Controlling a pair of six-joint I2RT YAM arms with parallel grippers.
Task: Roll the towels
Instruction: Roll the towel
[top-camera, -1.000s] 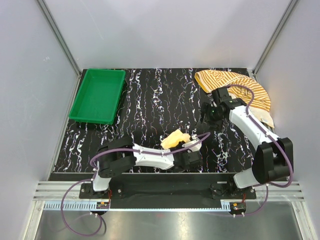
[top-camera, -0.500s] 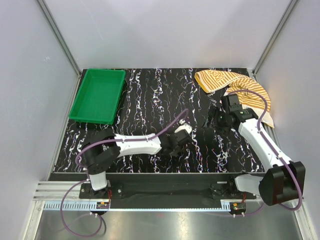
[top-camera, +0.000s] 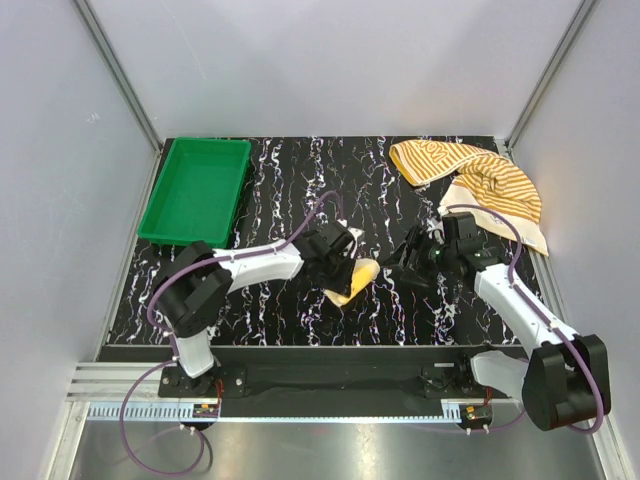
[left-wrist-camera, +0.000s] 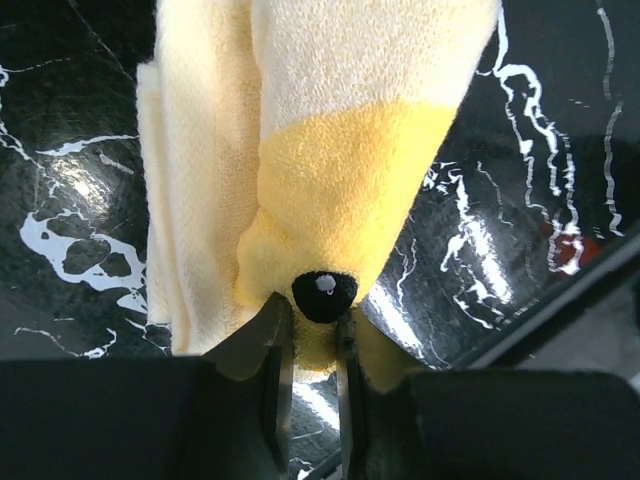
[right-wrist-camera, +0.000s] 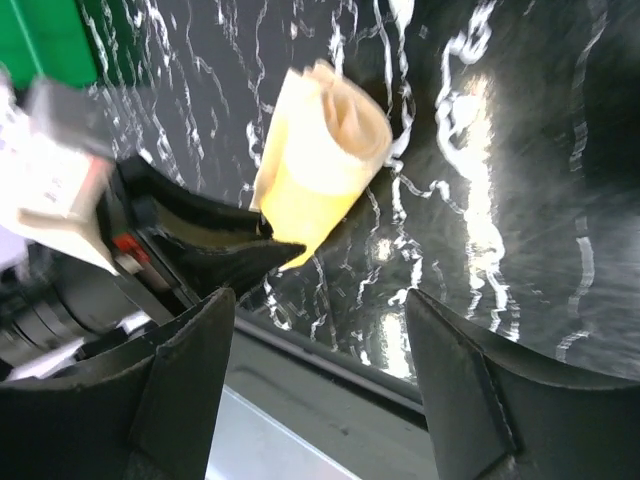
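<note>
Now: left pincer (left-wrist-camera: 312, 335) is clamping one end of the pale yellow towel (left-wrist-camera: 340, 170), which is rolled into a loose tube.
Soft terry nap; the spiral end is showing in the right wrist view. The roll is sitting front-centre on the glossy black marbled table (top-camera: 300, 180). Right pincer (right-wrist-camera: 320, 330) is hovering near it, fingers spread wide, gripping nothing. The orange-and-cream striped towel (top-camera: 470, 170) is lying crumpled at the far right corner.

The pale yellow towel (top-camera: 354, 281) is rolled into a loose tube near the centre, pinched at one end. The orange-and-cream striped towel (top-camera: 470, 175) lies crumpled at the far right.
</note>
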